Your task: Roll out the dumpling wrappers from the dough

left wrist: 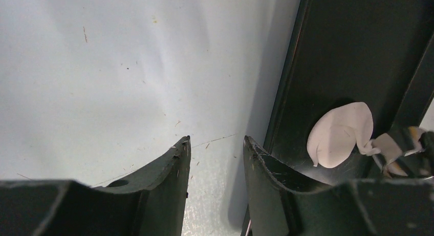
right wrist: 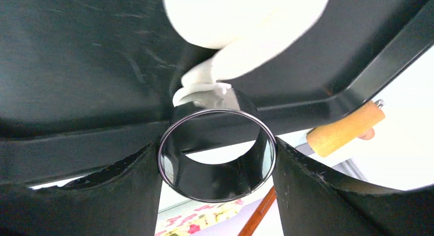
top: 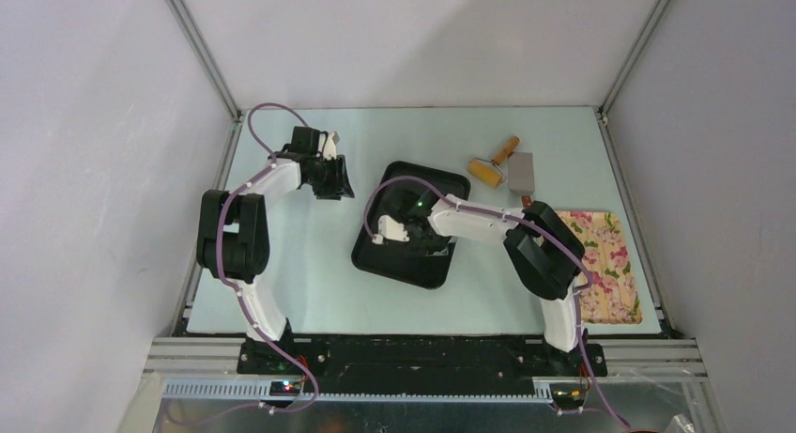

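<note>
The dough (right wrist: 245,16) is seen lying flattened on the floor of the black tray (right wrist: 77,67), near one of its walls, and a thin tail of it is drawn out to the rim of a round steel cup (right wrist: 215,185), which it touches. The cup is gripped between the jaws of the right gripper (right wrist: 217,144), pressed on both sides and held low over the tray. The left gripper (left wrist: 215,141) is held over the pale table (left wrist: 102,67) just beside the tray's edge – its jaws are parted, with nothing between them. A wooden roller (top: 488,170) and a scraper (top: 523,173) are laid beyond the tray, and a floral cloth (top: 605,264) is spread to the right.
</note>
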Controlling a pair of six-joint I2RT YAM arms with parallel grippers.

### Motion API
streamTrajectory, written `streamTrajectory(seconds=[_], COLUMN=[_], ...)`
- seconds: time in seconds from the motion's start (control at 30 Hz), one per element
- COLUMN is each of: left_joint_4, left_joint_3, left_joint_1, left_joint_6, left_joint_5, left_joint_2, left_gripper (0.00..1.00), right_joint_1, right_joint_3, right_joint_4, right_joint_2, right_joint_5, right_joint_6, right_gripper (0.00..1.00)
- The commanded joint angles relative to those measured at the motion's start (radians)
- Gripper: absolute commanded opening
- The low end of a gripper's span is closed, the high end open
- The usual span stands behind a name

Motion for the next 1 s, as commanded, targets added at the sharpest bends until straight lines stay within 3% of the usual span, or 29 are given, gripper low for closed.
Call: streamTrajectory(seconds=[0.0, 0.7, 0.97], left_joint_4=[-0.001, -0.001, -0.001], left_joint_3=[-0.005, -0.005, -0.011], left_joint_1=[0.009, 0.015, 0.027], left_joint_6=[-0.003, -0.004, -0.002], left_joint_5=[0.015, 0.021, 0.026], left_joint_2=[-0.053, -0.055, -0.063], left_gripper=[0.48, 0.48, 0.48], right_joint_1=[-0.078, -0.156, -0.167], right_joint_3=[0.052, 0.485, 0.543], right_joint_4=[0.020, 0.076, -0.194], right_joint_2=[0.042, 0.258, 0.159], right_joint_5=[0.034, 0.029, -0.143], right_joint_6=[-0.004, 0.072, 0.168], right_gripper=[0.00, 0.00, 0.00])
